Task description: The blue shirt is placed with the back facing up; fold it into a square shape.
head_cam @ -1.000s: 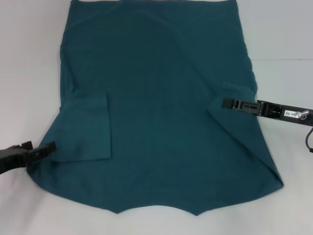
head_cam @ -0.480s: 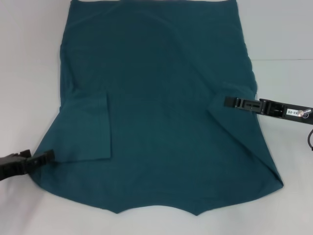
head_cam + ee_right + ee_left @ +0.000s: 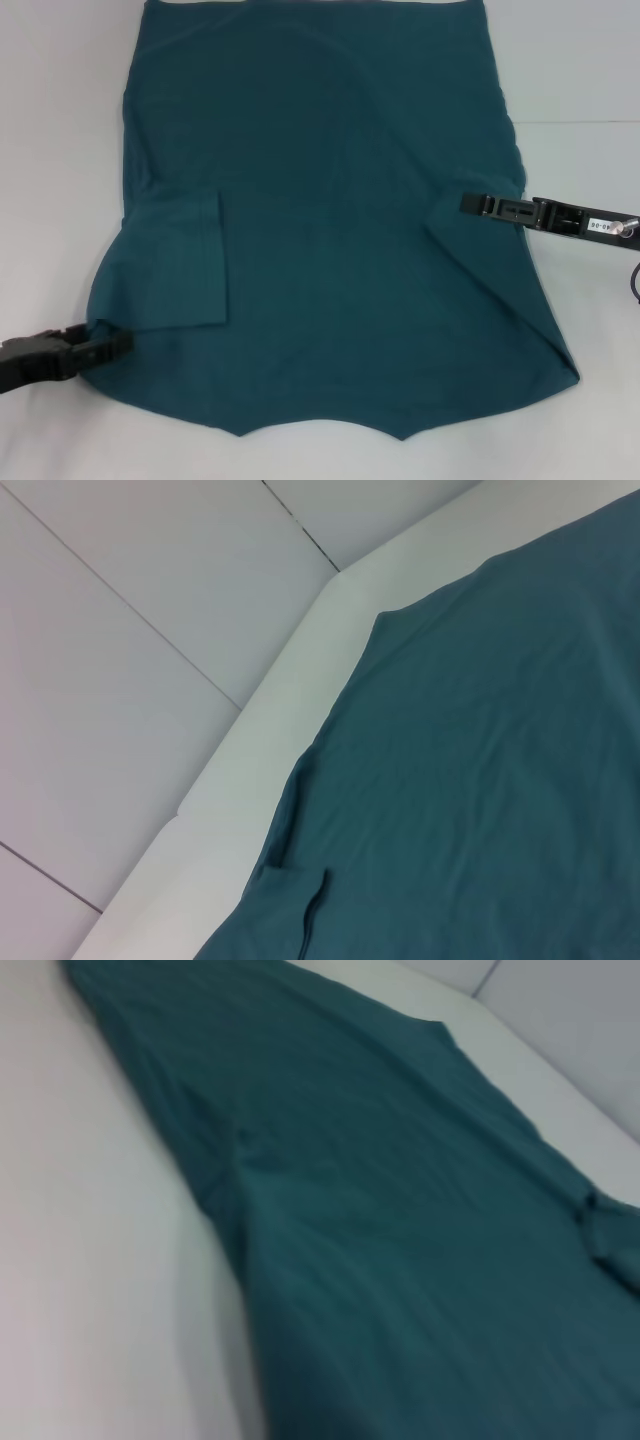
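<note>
The blue shirt [image 3: 320, 220] lies spread flat on the white table, its neck edge toward me and both short sleeves folded inward onto the body. My left gripper [image 3: 112, 343] is at the shirt's near-left edge, open against the cloth, which bunches at its tip. My right gripper [image 3: 468, 205] lies over the shirt's right side beside the folded right sleeve. The left wrist view shows the blue shirt [image 3: 400, 1210] stretching away, and the right wrist view shows the blue shirt [image 3: 480, 780] with a folded sleeve edge. Neither wrist view shows its own fingers.
The white table [image 3: 60, 150] shows bare on both sides of the shirt. In the right wrist view the table's edge [image 3: 270, 740] runs beside the cloth, with grey floor tiles [image 3: 130, 660] beyond it.
My left gripper moved toward me and a little to the right, and the shirt's near-left edge came inward with it. My right gripper drew back very slightly to the right.
</note>
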Controlling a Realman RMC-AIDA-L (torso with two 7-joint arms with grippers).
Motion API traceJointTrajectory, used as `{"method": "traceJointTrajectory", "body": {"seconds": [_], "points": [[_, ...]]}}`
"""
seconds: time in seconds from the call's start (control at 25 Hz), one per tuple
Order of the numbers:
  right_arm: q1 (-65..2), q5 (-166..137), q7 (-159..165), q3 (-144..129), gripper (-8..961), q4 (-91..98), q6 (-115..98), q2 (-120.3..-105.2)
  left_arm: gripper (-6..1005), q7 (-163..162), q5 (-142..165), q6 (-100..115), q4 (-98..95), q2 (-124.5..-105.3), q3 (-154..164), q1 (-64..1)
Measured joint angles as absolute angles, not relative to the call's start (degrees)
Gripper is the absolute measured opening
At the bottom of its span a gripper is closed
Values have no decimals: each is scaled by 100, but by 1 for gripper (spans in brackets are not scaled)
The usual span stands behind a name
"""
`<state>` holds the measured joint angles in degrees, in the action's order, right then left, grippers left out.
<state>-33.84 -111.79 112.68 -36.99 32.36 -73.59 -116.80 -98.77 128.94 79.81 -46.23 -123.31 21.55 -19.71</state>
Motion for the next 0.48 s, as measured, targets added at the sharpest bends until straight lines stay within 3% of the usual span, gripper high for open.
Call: {"method": "traceJointTrajectory", "body": {"seconds": [0.48], "points": [[-3384, -11178, 11262, -3691, 896, 3250, -7351, -11671, 888, -9876, 12918, 8399, -4738, -12313, 2191, -2001]]}}
